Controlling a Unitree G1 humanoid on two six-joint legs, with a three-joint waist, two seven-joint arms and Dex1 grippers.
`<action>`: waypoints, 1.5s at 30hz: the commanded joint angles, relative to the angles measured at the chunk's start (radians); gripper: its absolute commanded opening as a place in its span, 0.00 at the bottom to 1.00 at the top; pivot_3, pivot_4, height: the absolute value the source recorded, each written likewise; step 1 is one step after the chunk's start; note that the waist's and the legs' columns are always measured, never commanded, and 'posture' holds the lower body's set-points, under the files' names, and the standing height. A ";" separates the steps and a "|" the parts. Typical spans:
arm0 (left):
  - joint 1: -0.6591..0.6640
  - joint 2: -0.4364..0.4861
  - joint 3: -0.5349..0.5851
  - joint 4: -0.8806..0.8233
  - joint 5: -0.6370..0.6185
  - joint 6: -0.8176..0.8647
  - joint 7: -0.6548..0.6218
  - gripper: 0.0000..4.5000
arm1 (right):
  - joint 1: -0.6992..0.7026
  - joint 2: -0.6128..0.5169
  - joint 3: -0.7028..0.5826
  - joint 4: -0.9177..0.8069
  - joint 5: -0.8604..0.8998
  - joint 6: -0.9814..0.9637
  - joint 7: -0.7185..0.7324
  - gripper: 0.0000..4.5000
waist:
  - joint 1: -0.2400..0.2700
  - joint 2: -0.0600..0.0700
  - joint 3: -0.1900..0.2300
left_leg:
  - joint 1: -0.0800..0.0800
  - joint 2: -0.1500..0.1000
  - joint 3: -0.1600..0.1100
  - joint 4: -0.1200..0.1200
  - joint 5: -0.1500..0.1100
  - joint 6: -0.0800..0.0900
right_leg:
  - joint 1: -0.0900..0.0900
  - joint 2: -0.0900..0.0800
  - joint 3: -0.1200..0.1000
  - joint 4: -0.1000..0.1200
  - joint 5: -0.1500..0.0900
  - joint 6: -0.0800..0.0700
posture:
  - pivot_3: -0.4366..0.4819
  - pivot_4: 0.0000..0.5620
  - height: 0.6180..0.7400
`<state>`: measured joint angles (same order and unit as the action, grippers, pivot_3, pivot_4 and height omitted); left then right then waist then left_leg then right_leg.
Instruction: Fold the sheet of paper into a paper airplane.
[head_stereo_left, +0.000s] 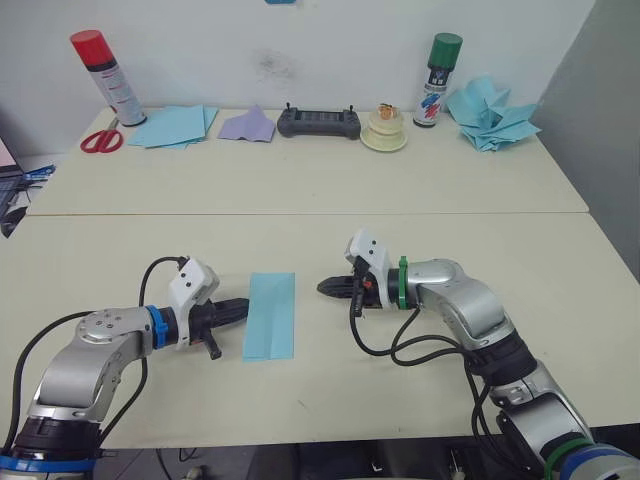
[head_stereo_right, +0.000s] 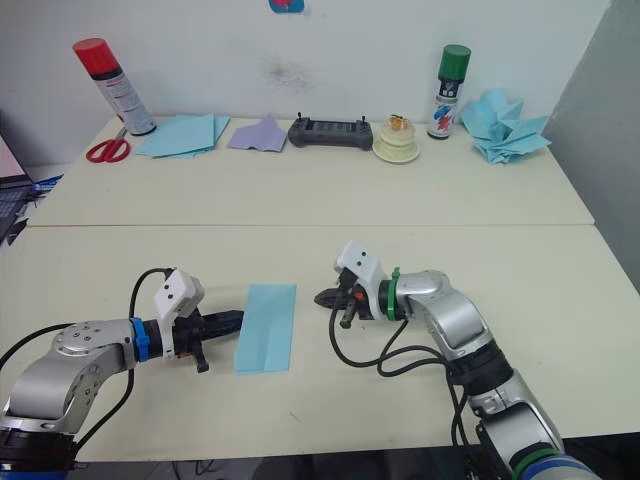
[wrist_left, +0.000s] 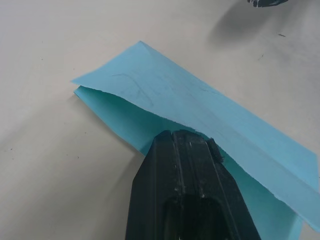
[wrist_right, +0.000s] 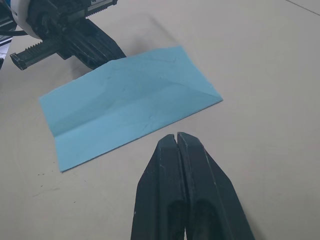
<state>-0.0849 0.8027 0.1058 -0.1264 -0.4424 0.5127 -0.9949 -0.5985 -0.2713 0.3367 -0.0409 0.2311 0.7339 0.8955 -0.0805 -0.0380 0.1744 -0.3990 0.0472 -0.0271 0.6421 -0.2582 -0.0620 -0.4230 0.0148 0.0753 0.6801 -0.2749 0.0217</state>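
Note:
The sheet of paper (head_stereo_left: 270, 315) is light blue and lies folded in half lengthwise on the front table, between my two grippers. Its upper layer (wrist_left: 200, 102) lifts slightly along the open long edge. My left gripper (head_stereo_left: 240, 308) is shut, and its tip (wrist_left: 185, 135) rests at that open edge, on the lower layer. My right gripper (head_stereo_left: 325, 289) is shut with nothing in it, a short way to the right of the sheet (wrist_right: 130, 102) and pointing at it. The paper airplane is not finished yet.
Along the back table stand a red spray can (head_stereo_left: 105, 75), scissors (head_stereo_left: 100, 140), a stack of light-blue sheets (head_stereo_left: 175, 125), a lavender paper piece (head_stereo_left: 248, 125), a black controller (head_stereo_left: 318, 122), a cream roll (head_stereo_left: 384, 130), a green spray can (head_stereo_left: 438, 80) and a heap of blue darts (head_stereo_left: 492, 112).

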 joint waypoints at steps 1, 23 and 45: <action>-0.019 -0.008 0.002 -0.013 0.004 -0.023 0.000 0.00 | -0.002 0.016 -0.029 -0.054 0.047 0.040 -0.018 0.01 | 0.000 0.000 0.000 | 0.000 0.000 -0.001 0.000 0.000 0.000 | 0.000 0.000 -0.001 0.000 0.000 0.000 | 0.48 0.27 1.00; -0.109 -0.057 -0.041 -0.084 -0.012 0.030 0.029 0.00 | -0.061 0.271 -0.346 -0.032 0.401 0.746 -0.292 0.51 | 0.006 0.000 0.000 | -0.001 0.000 -0.004 0.003 0.000 0.000 | 0.002 0.000 -0.004 0.001 0.000 0.000 | 0.48 0.27 1.00; -0.130 -0.135 -0.124 -0.156 -0.024 0.075 0.062 0.00 | -0.120 0.387 -0.479 0.054 0.428 0.803 -0.462 0.51 | 0.000 0.000 0.000 | -0.001 0.000 -0.005 0.002 0.000 0.000 | 0.002 0.000 -0.004 0.001 0.000 0.000 | 0.48 0.27 1.00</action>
<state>-0.1948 0.6731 -0.0167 -0.2417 -0.4536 0.5896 -0.9365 -0.7024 0.1193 -0.1560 0.0438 0.6384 1.5323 0.4306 -0.0804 -0.0379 0.1743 -0.4001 0.0470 -0.0316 0.6445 -0.2582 -0.0619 -0.4209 0.0149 0.0714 0.6814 -0.2745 0.0212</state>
